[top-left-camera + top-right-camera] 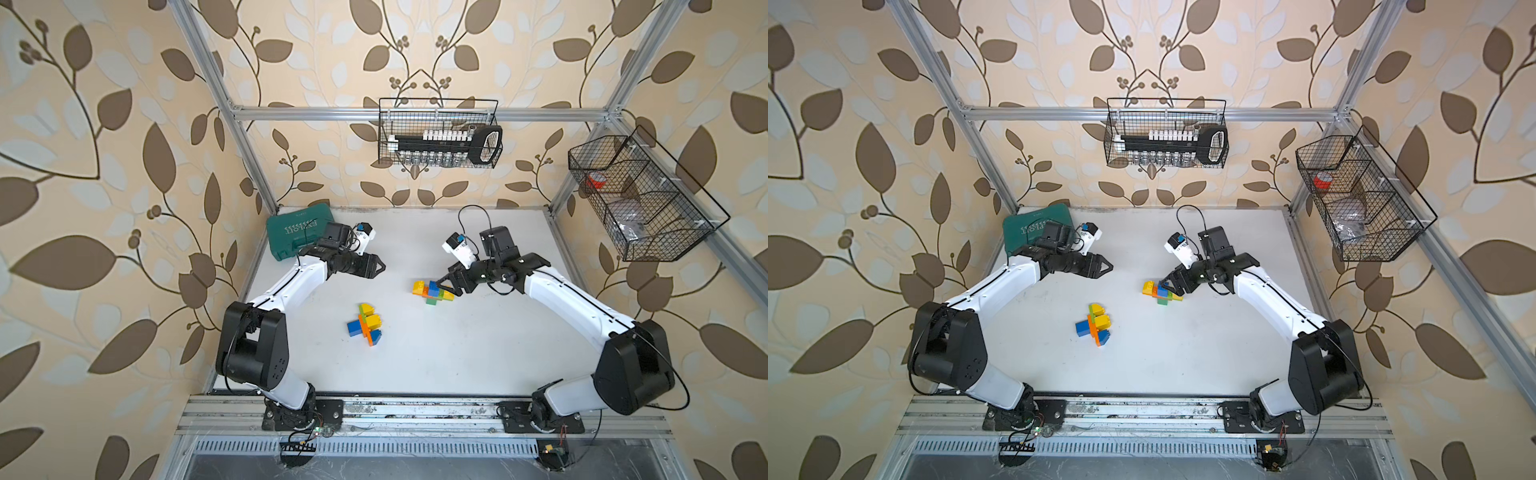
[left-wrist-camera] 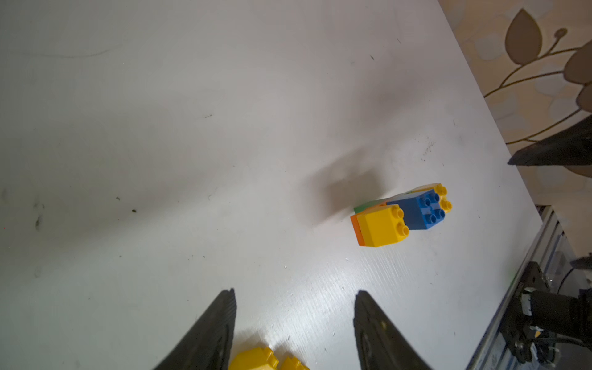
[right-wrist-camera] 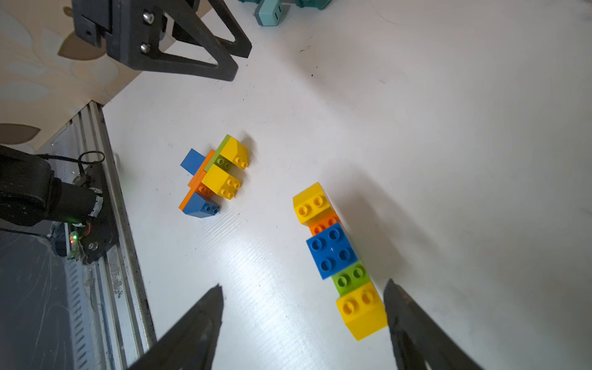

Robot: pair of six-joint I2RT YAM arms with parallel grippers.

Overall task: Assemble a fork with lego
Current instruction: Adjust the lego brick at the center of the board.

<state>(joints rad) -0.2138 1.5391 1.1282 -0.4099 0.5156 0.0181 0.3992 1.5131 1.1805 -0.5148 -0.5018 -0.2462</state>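
- White tabletop inside an aluminium frame, with leaf-patterned walls around it. A teal case sits in the 10 o'clock corner.
- Lego lies in two built pieces. A straight row of yellow, orange, blue, green and yellow rests studs-up near the table's middle. A pronged piece, an orange bar with yellow and blue stubs, lies on its side at 8 o'clock from the row, well apart.
- Right gripper reaches in from 3 o'clock, jaws wide apart and well above the row's end. The yellow end brick lies well below the fingers. A broad gap is left between them, so nothing is clamped.
- Left gripper hangs at 10 o'clock from the row, jaws apart, gripping nothing.
- Step in hand, as I judge it: taking hold of the row, itself a pronged fork head with a green handle stub beneath.
- Next move calls for lowering the jaws centred on the brick before closing, then a level lift. An off-centre squeeze could push the row aside.
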